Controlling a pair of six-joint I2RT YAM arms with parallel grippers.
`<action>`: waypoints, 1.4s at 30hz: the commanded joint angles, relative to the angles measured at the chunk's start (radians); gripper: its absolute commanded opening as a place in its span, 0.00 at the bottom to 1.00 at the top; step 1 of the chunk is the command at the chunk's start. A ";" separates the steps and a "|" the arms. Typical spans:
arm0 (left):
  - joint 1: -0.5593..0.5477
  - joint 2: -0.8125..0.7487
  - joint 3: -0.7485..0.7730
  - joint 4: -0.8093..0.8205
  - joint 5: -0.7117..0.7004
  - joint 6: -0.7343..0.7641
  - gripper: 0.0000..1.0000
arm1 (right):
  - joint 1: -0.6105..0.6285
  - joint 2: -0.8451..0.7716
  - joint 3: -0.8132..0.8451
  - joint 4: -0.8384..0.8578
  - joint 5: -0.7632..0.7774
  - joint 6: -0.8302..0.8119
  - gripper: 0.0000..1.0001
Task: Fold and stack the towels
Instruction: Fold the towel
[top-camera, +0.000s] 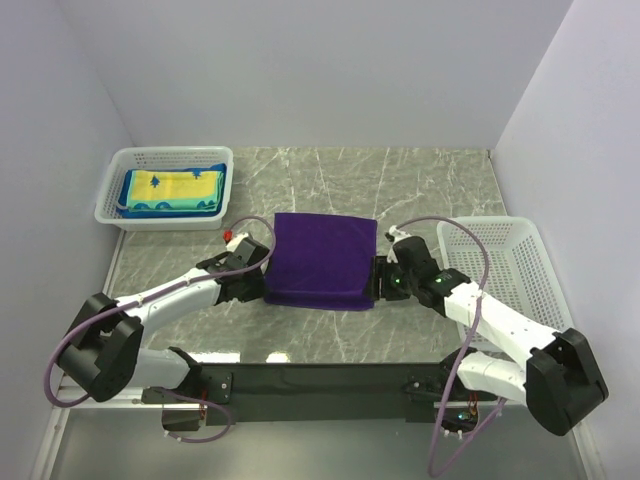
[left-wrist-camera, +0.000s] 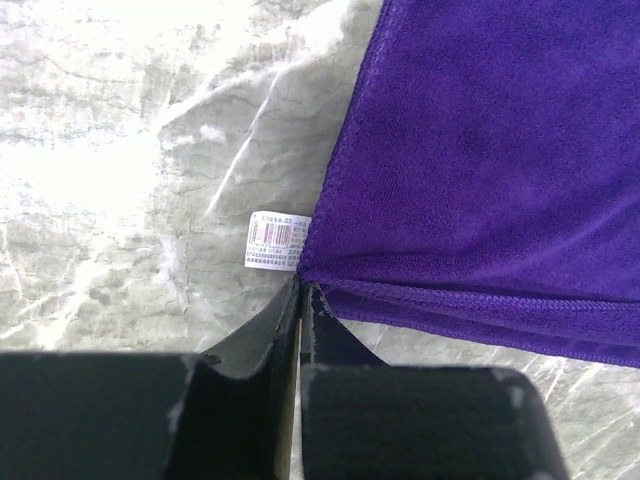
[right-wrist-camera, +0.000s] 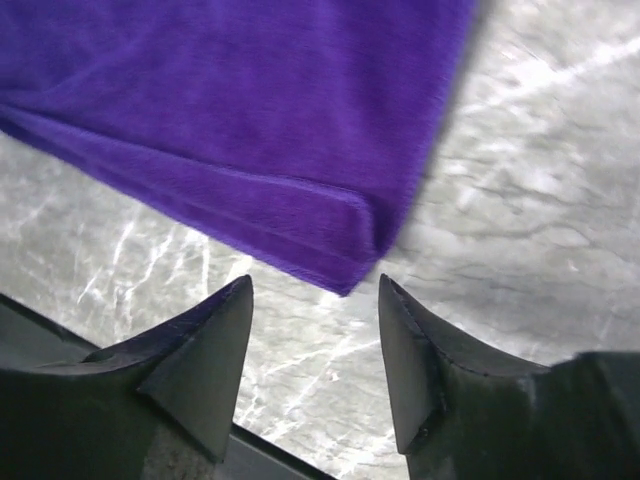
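A purple towel (top-camera: 320, 260) lies folded into a rectangle on the marble table between the two arms. My left gripper (top-camera: 263, 284) is at its near left corner. In the left wrist view the jaws (left-wrist-camera: 302, 290) stand almost together, pinching the corner of the purple towel (left-wrist-camera: 480, 150) beside its white label (left-wrist-camera: 272, 240). My right gripper (top-camera: 378, 284) sits at the near right corner. It is open (right-wrist-camera: 315, 285), and the folded corner of the towel (right-wrist-camera: 230, 100) lies free just ahead of its tips. A folded yellow towel with a blue border (top-camera: 172, 185) tops a stack in the left basket.
A white mesh basket (top-camera: 170, 152) with folded towels stands at the back left. A second white mesh basket (top-camera: 490, 222) stands at the right, beside the right arm. White walls close in the table on three sides. A dark bar runs along the near edge.
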 joint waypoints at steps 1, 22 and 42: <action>0.002 -0.024 0.016 -0.024 -0.039 0.012 0.08 | 0.049 -0.016 0.062 -0.020 0.077 -0.035 0.63; -0.001 -0.217 0.050 -0.138 -0.058 0.000 0.83 | 0.249 0.358 0.296 0.044 -0.032 -0.331 0.71; -0.001 -0.248 0.016 -0.150 -0.047 -0.002 0.81 | 0.420 0.424 0.280 -0.016 -0.098 -0.310 0.63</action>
